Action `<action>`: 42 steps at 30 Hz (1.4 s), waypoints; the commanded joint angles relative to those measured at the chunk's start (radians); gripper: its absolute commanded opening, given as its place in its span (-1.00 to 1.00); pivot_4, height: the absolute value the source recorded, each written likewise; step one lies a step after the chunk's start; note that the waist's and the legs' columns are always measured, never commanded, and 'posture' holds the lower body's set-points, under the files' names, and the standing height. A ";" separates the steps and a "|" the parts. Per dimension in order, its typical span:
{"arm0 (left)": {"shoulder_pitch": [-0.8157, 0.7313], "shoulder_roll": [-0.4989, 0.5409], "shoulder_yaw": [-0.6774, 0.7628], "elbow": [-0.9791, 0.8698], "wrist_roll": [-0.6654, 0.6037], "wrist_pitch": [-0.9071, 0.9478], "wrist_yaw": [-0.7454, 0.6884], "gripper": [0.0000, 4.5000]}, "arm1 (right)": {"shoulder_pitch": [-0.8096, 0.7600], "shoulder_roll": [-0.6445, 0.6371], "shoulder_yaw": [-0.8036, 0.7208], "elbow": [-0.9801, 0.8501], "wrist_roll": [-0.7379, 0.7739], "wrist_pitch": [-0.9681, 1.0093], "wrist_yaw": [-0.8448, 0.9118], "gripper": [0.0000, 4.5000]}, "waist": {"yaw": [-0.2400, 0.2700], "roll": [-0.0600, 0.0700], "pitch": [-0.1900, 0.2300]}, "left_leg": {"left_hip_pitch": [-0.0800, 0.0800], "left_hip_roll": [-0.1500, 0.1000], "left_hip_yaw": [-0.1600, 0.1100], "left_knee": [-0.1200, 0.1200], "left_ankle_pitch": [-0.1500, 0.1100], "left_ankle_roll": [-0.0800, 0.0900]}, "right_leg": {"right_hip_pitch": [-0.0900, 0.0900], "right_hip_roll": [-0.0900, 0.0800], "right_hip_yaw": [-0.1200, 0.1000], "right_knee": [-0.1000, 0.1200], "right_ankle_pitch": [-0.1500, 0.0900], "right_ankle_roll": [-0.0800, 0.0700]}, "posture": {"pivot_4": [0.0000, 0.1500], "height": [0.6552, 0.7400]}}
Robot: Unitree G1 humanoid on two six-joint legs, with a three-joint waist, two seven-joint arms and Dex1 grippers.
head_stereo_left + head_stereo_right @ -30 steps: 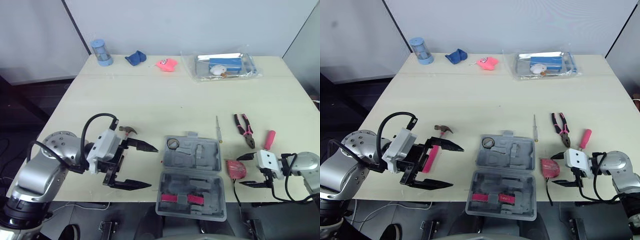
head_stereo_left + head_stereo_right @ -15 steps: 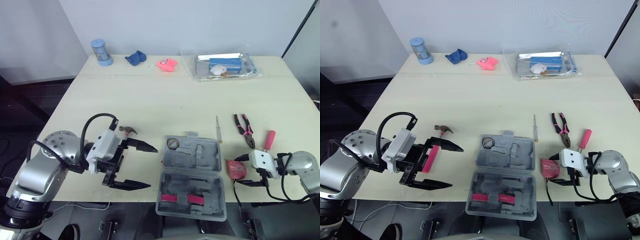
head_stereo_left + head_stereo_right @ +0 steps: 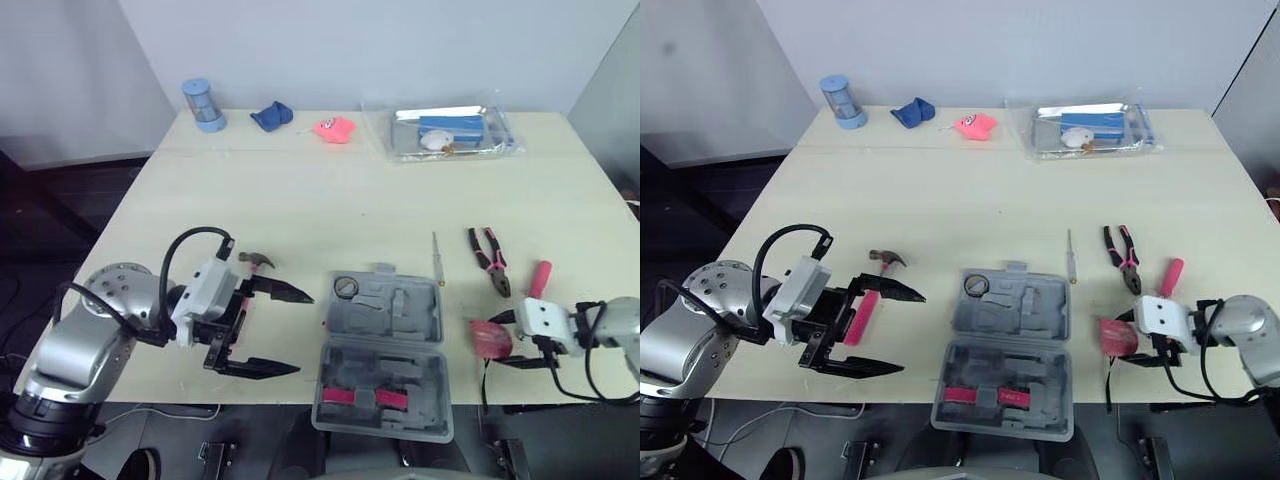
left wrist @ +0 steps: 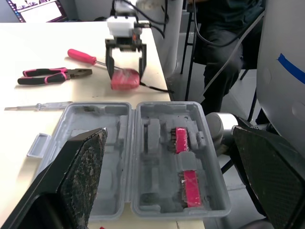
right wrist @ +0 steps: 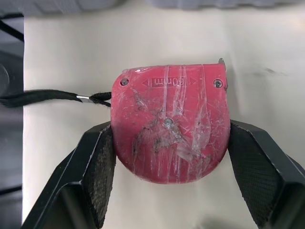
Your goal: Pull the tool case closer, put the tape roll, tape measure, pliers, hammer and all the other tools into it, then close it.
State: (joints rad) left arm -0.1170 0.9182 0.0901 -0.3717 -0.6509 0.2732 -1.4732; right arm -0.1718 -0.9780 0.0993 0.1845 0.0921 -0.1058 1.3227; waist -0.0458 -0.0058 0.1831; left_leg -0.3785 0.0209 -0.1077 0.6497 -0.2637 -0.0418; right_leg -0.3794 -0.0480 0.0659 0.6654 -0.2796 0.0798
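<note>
The grey tool case (image 3: 400,322) lies open at the table's front edge, with the tape roll (image 3: 347,288) in its far left corner. My right gripper (image 3: 512,340) is shut on the red tape measure (image 5: 170,133), just right of the case; its fingers (image 5: 102,167) press both sides. Left of the case my left gripper (image 3: 303,333) hangs open, holding nothing. The hammer (image 3: 868,300) with its pink handle lies under it. The pliers (image 3: 490,260), a pink screwdriver (image 3: 538,278) and a thin clear screwdriver (image 3: 436,258) lie right of the case.
Along the far edge stand a blue cylinder (image 3: 203,104), a blue cloth (image 3: 271,116), a pink object (image 3: 334,128) and a bagged metal tray (image 3: 450,132). A black cord trails from the tape measure over the front edge. A seated person (image 4: 224,28) is off to the right.
My right gripper moved in around the tape measure, shut on it and has carried it a little to the right, away from the case. The left gripper stayed still.
</note>
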 commanded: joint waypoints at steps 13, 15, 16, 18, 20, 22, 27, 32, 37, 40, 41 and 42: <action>0.018 -0.033 0.048 0.072 0.014 -0.050 0.041 1.00 | -0.385 0.002 0.239 -0.401 -0.132 0.664 0.009 0.31 | 0.003 0.001 0.001 | -0.002 0.000 -0.001 0.000 0.000 0.000 | -0.001 0.000 -0.001 -0.001 0.000 0.000 | 1.00 1.00; 0.013 -0.031 0.049 0.074 0.010 -0.037 0.045 1.00 | -0.434 0.022 0.285 -0.399 -0.160 0.703 0.010 0.31 | 0.003 0.001 0.001 | -0.002 0.000 -0.001 0.000 0.000 0.000 | -0.002 0.000 -0.001 -0.001 0.000 0.000 | 1.00 1.00; 0.011 -0.032 0.048 0.075 0.010 -0.035 0.046 1.00 | -0.447 0.028 0.299 -0.398 -0.167 0.716 0.010 0.31 | 0.003 0.001 0.001 | -0.002 0.000 -0.001 0.000 0.000 0.000 | -0.002 0.000 -0.001 -0.001 0.000 0.000 | 1.00 1.00; 0.008 -0.033 0.049 0.078 0.013 -0.035 0.050 1.00 | -0.480 0.057 0.341 -0.397 -0.197 0.741 -0.004 0.31 | 0.008 0.001 0.001 | -0.004 0.000 -0.002 0.000 0.000 0.000 | -0.003 0.000 -0.002 -0.001 0.000 0.000 | 1.00 1.00; 0.002 -0.034 0.054 0.085 0.017 -0.038 0.056 1.00 | -0.514 0.098 0.391 -0.398 -0.235 0.780 -0.023 0.31 | 0.005 0.001 0.001 | -0.005 0.000 -0.003 0.000 0.000 0.000 | -0.004 0.000 -0.003 -0.001 0.000 0.000 | 1.00 1.00; -0.002 -0.031 0.055 0.098 0.027 -0.045 0.058 1.00 | -0.540 0.132 0.442 -0.398 -0.279 0.806 -0.039 0.31 | 0.004 0.001 0.001 | -0.006 0.000 -0.003 0.000 0.000 0.000 | -0.006 0.000 -0.003 0.000 0.000 0.000 | 1.00 1.00; 0.000 -0.030 0.057 0.111 0.038 -0.057 0.058 1.00 | -0.574 0.181 0.519 -0.397 -0.340 0.854 -0.048 0.31 | 0.003 0.001 0.001 | -0.009 0.000 -0.003 0.000 0.000 0.000 | -0.009 0.000 -0.003 0.000 0.000 0.000 | 1.00 1.00; 0.005 -0.031 0.055 0.114 0.045 -0.064 0.057 1.00 | -0.602 0.214 0.585 -0.357 -0.402 0.873 -0.052 0.31 | 0.003 0.001 0.001 | -0.013 0.000 -0.003 0.001 0.000 0.000 | -0.015 0.000 -0.003 0.003 0.000 0.000 | 1.00 1.00; 0.015 -0.034 0.054 0.107 0.048 -0.068 0.060 1.00 | -0.604 0.245 0.610 -0.339 -0.428 0.899 -0.063 0.31 | 0.003 0.001 0.001 | -0.017 -0.001 -0.003 0.002 0.000 -0.001 | -0.020 0.000 -0.003 0.007 0.000 -0.001 | 1.00 1.00; 0.018 -0.035 0.053 0.106 0.049 -0.070 0.061 1.00 | -0.598 0.266 0.616 -0.326 -0.440 0.909 -0.078 0.31 | 0.001 0.001 0.001 | -0.017 -0.001 -0.003 0.002 0.000 -0.001 | -0.020 0.000 -0.002 0.008 0.000 -0.001 | 1.00 1.00; 0.020 -0.036 0.053 0.104 0.049 -0.070 0.061 1.00 | -0.593 0.272 0.618 -0.320 -0.447 0.913 -0.086 0.31 | 0.001 0.001 0.001 | -0.017 -0.001 -0.003 0.002 0.000 -0.001 | -0.021 0.000 -0.002 0.008 0.000 -0.001 | 1.00 1.00; 0.021 -0.036 0.053 0.104 0.050 -0.070 0.062 1.00 | -0.587 0.277 0.617 -0.319 -0.446 0.923 -0.089 0.31 | 0.001 0.001 0.001 | -0.017 -0.001 -0.003 0.002 0.000 -0.001 | -0.021 0.000 -0.002 0.008 0.000 -0.001 | 1.00 1.00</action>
State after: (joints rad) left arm -0.1008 0.8783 0.1191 -0.2524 -0.5925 0.2134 -1.4127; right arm -0.7612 -0.7020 0.7145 -0.1300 -0.3370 0.8032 1.2458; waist -0.0447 -0.0052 0.1837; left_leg -0.3957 0.0203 -0.1104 0.6522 -0.2632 -0.0423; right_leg -0.4002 -0.0482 0.0635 0.6738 -0.2795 0.0791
